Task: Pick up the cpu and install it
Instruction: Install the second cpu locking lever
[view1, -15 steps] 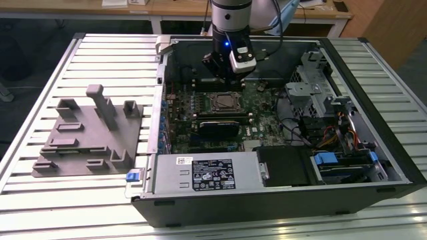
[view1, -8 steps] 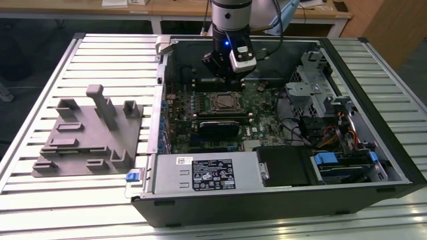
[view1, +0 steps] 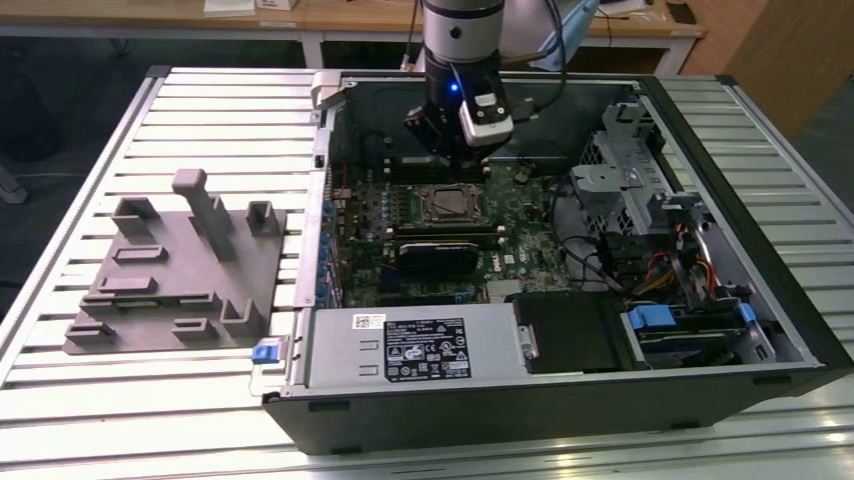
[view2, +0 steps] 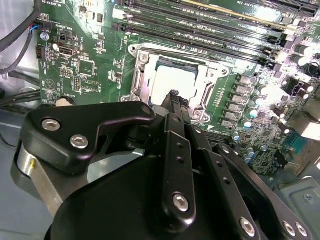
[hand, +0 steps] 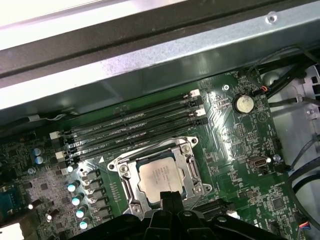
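Observation:
The cpu is a small square chip with a silvery top. It lies flat inside the metal socket frame on the green motherboard. In the second wrist view the cpu shows just past my black fingertips. My gripper hangs close above the chip's near edge, fingers together with nothing between them. In the exterior view my gripper stands inside the open computer case, just behind the socket holding the cpu.
A grey plastic fixture lies on the slatted table at the exterior view's left. Inside the case are a black heatsink block, a white-labelled power supply box, memory slots, a drive cage and cables.

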